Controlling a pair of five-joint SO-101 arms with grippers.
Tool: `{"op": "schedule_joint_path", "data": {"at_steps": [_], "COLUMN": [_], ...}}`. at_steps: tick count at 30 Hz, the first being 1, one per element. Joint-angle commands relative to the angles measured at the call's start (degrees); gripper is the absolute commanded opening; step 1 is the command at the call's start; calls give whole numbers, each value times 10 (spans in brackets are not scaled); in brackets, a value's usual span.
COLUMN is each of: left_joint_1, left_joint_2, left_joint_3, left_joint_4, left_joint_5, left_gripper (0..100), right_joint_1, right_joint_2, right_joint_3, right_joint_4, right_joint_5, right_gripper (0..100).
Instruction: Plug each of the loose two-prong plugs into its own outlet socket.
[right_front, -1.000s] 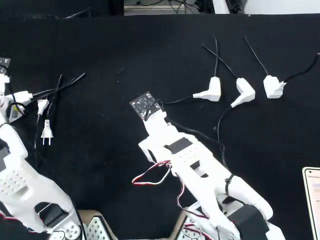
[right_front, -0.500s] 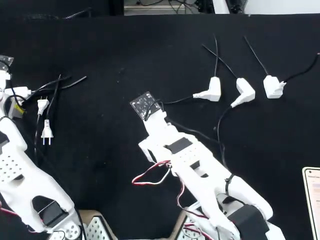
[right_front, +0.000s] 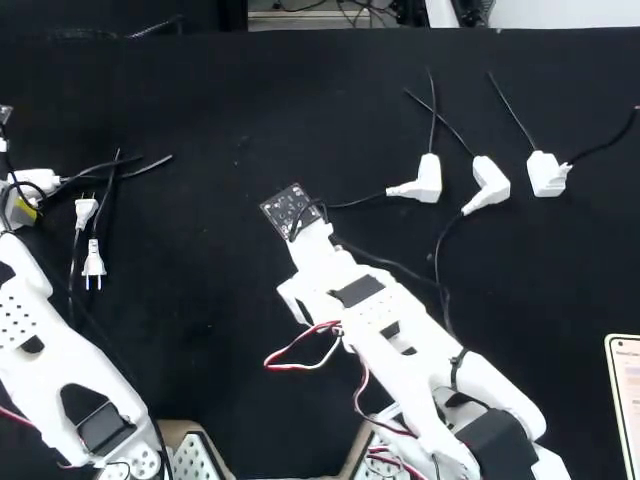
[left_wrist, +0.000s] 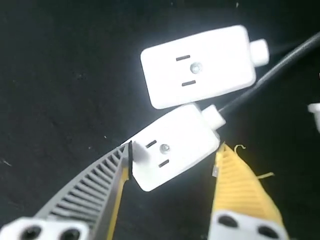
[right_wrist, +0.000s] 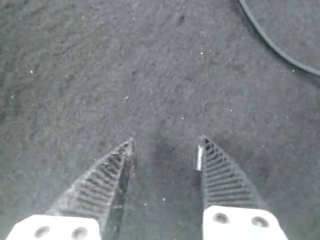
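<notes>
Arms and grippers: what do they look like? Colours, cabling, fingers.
Both arms are white plastic shells with black inserts: left arm, right arm. Red and white wires loop off the right one. Left gripper: one grey ribbed finger, one yellow. Right gripper: both fingers dark, ribbed, on white screwed bases.

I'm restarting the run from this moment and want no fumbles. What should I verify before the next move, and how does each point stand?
1. Left tool grips a socket: ok, the held socket sits between its fingers.
2. Held socket's slots exposed: ok, both face the wrist camera.
3. Spare socket clear of it: cannot tell, they lie very close.
4. Right tool open and empty: ok, above bare cloth.
5. A plug picked up: not ok, the farther plug and the nearer plug lie on the cloth beside the left arm.
</notes>
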Motion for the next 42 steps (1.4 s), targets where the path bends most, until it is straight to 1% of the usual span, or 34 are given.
{"op": "schedule_joint_path", "data": {"at_steps": [1, 9, 14, 17, 21, 24, 26, 28, 32, 38, 42], "left_joint_1": [8, 7, 4, 4, 3, 2, 2, 2, 3, -27, -45], "left_joint_2": [18, 66, 98, 114, 117, 117, 117, 117, 117, 91, 34], "left_joint_3": [-44, -104, -140, -151, -156, -156, -172, -199, -262, -283, -244], "left_joint_4": [14, 77, 79, 84, 116, 147, 178, 222, 336, 338, 338], "left_joint_5": [-27, -41, -38, -38, -38, -42, -42, -49, -91, -84, -82], "left_gripper": [275, 271, 257, 166, 23, 51, 37, 28, 30, 30, 30], "right_joint_1": [-7, -7, -7, -7, -7, -7, -7, -7, -7, -7, -6], "right_joint_2": [-22, -22, -22, -22, -22, -22, -22, -22, -22, -22, -23], "right_joint_3": [-3, -3, -3, -2, -2, -2, -2, -2, -2, -2, -2], "right_joint_4": [-14, -14, -14, -14, -14, -14, -14, -14, -14, -14, -14], "right_joint_5": [-5, -5, -5, -5, -5, -5, -5, -5, -5, -5, -5], "right_gripper": [188, 188, 188, 188, 188, 188, 188, 188, 188, 188, 188]}}
